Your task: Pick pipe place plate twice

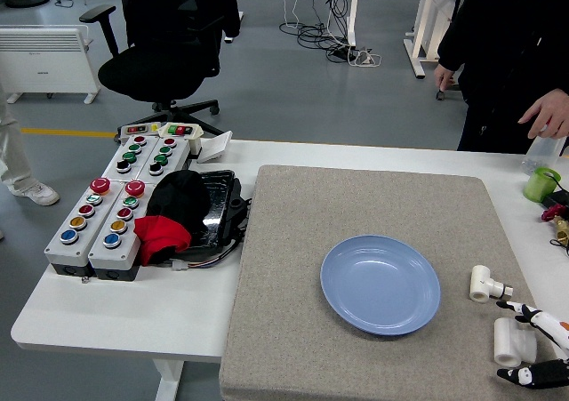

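While the right hand (532, 343) brackets one pipe fitting (508, 340), plate (380, 284) sits clear.

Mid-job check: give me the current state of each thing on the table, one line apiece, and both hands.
Blue plate: empty, on the grey mat.
Farther pipe fitting: on the mat, right of the plate, untouched.
Nearer pipe fitting: on the mat, right hand's fingers around it, not lifted.
Right hand: open, closing in on the nearer fitting.
Left hand: not in view.

Your robot's right hand (532, 346) at lower right, fingers spread around a white plastic pipe fitting (508, 340), second white fitting (484, 284) just beyond it, round blue plate (380, 284) to its left.
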